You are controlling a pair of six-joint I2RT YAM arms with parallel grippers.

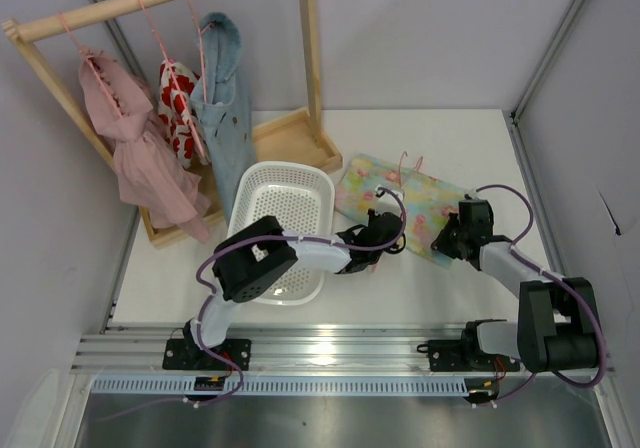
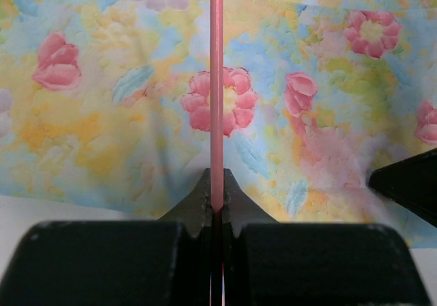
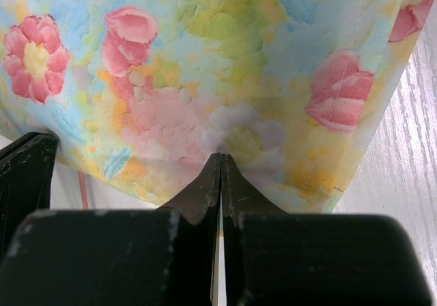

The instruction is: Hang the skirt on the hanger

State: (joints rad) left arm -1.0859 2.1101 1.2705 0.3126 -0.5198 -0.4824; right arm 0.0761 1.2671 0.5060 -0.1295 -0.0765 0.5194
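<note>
Skirt (image 1: 400, 196) lies spread flat on the white worktop (image 1: 440, 133), right of the white basket (image 1: 290, 169) and to the right of the wooden rack (image 1: 312, 58) holding other garments. The pink wire hanger (image 2: 216, 80) lies across the flowered cloth, its hook (image 1: 404, 164) showing at the skirt's far edge. The left tool (image 2: 216, 186) is pressed together on the hanger's wire at the skirt's near left side. The right tool (image 3: 220, 164) is pressed together too, tips against the cloth at the skirt's near right edge; whether it pinches any fabric cannot be told.
</note>
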